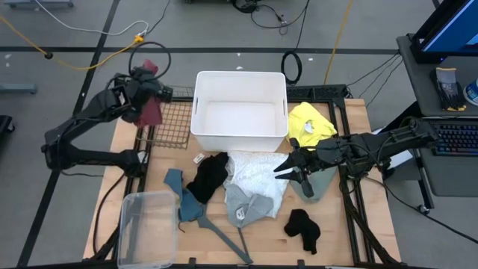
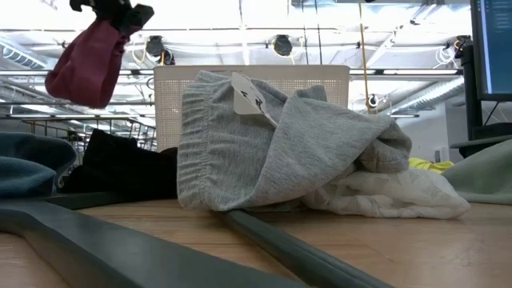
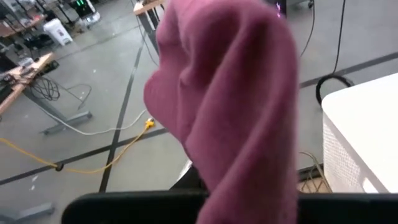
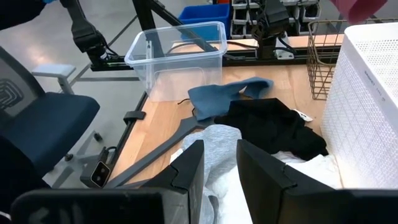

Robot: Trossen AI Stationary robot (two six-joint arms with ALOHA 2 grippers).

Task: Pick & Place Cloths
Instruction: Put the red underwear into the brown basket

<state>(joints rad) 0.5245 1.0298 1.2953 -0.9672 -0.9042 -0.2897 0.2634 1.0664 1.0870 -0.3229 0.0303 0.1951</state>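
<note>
Your left gripper [image 1: 142,93] is clamped on the maroon cloth [image 1: 151,110], which hangs in the air over the wire basket [image 1: 170,123], just beside the white bin [image 1: 239,110]. You look to be in the carry step: by my reading the cloth goes into that bin, so the next move calls for a swing over its rim before letting go. Your right gripper [image 1: 287,166] hovers over the white cloth [image 1: 258,173] with its fingers narrowly apart and nothing between them.

Yellow [image 1: 310,123], black [image 1: 209,178], grey [image 1: 245,203] and teal [image 1: 187,198] cloths lie on the table [image 1: 351,224], not yet picked.

The middle of the left wrist view is filled by the maroon cloth, so the left fingers are hidden there. The middle of the low view is blocked by the grey cloth.
</note>
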